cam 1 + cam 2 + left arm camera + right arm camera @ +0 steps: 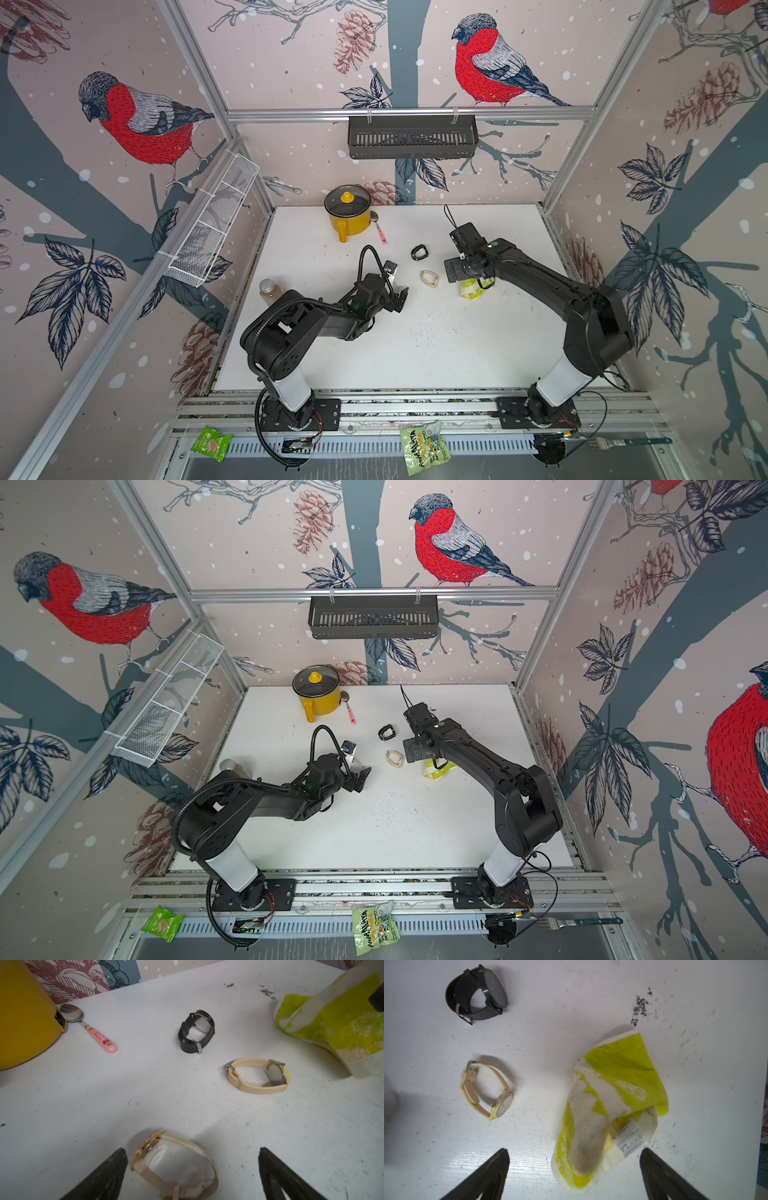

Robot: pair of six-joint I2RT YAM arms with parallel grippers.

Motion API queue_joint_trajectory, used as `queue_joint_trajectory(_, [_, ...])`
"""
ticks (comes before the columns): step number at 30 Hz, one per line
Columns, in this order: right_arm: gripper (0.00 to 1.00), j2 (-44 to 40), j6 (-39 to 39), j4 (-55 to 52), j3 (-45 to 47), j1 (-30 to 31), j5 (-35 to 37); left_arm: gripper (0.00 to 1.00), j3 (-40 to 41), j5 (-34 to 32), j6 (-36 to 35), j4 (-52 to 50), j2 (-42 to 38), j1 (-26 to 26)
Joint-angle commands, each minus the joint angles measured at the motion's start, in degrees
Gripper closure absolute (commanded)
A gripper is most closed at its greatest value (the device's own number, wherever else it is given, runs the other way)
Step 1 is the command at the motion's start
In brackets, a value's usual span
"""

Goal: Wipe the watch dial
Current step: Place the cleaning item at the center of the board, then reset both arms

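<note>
Rose-gold-cased watch w/ pale translucent strap (174, 1167) lies on its side on white tabletop (83, 1095), between the released jaws of left gripper (192, 1149); shown clearly by left wrist view only. Right gripper (574, 1150), jaws spread, straddles crumpled yellow-white cloth (612, 1095), which rests on tabletop. Beige rubber-strap watch (429, 278) lies betw. grippers, black watch (418, 252) just beyond it. Only right wrist view shows their dials.

watch (429, 279) — left of cloth (471, 289), pot (354, 226) behind
</note>
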State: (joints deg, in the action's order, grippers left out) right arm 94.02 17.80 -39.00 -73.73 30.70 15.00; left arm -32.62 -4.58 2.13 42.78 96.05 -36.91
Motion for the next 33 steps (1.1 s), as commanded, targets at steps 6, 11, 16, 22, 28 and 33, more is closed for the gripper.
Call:
queue_joint_trajectory(6, [0.01,-6.1,1.2,-1.8,0.8,0.8,-0.2,0.02,3.1,-3.2,1.2,-0.9,-8.9,-0.2])
queue_joint_trajectory(11, [0.00,-12.3,2.9,2.3,6.3,1.2,-0.8,0.02,5.8,-7.9,1.5,-5.0,-16.5,-0.7])
queue_joint_trajectory(16, [0.00,-20.6,7.1,7.0,14.3,1.6,6.1,0.02,9.5,-18.8,1.3,-8.5,-26.6,-2.7])
queue_joint_trajectory(22, [0.01,-30.8,9.8,11.6,23.7,1.7,11.5,0.02,14.7,-30.9,1.5,-12.7,-40.8,-5.0])
queue_joint_trajectory(28, [0.00,-46.0,2.9,29.4,38.1,4.5,12.6,0.02,23.0,-39.3,-5.2,-10.3,-54.9,-5.5])
queue_joint_trajectory(33, [0.00,-54.8,-2.5,41.1,48.5,3.9,15.9,0.02,28.3,-39.4,-11.2,-2.3,-58.7,-4.1])
